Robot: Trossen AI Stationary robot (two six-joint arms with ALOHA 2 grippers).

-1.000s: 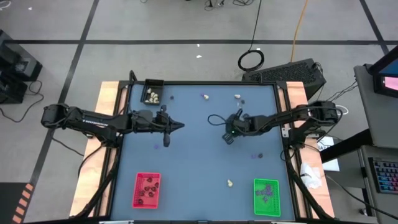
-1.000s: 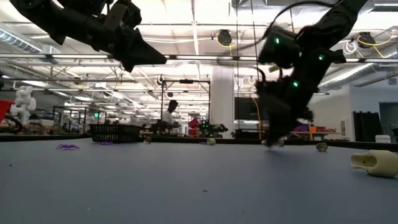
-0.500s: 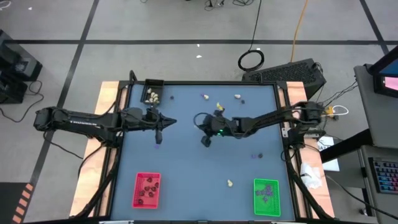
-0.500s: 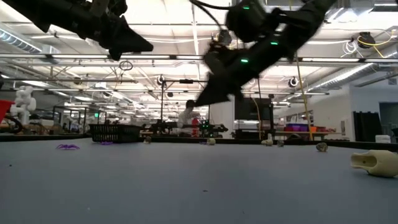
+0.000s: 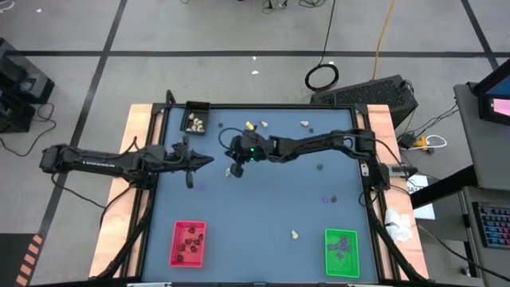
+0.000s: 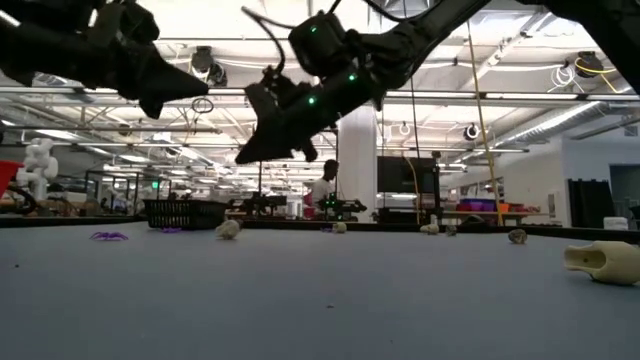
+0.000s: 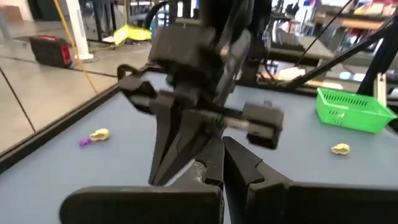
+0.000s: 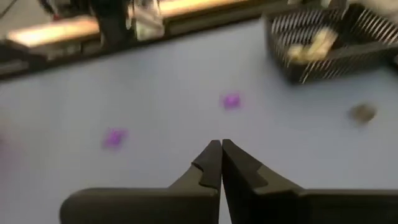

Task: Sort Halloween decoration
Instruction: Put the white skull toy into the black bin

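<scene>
The Halloween decoration lies scattered on the blue table: cream lumps (image 5: 249,125) (image 5: 304,123) (image 5: 294,234), small purple bits (image 8: 231,101) (image 8: 114,138) and dark bits (image 5: 333,199). My right gripper (image 5: 233,170) hangs shut above the table's middle left with nothing between its fingers (image 8: 221,149). It slants down toward the left edge. My left gripper (image 5: 209,159) is shut and holds nothing; it floats level just to the left, pointing at the right gripper (image 7: 163,177).
A black tray (image 5: 195,119) with cream lumps stands at the far left corner. At the near left is a red tray (image 5: 189,243) with black lumps. A green tray (image 5: 341,251) with purple bits is at the near right. A person stands in the room behind (image 6: 322,190).
My right gripper has risen from the table at the middle right and swung toward the left edge, tipping from pointing down to slanting. My left gripper has drawn back toward the left edge. A cream lump has travelled toward the far left and now lies at the table's middle left.
</scene>
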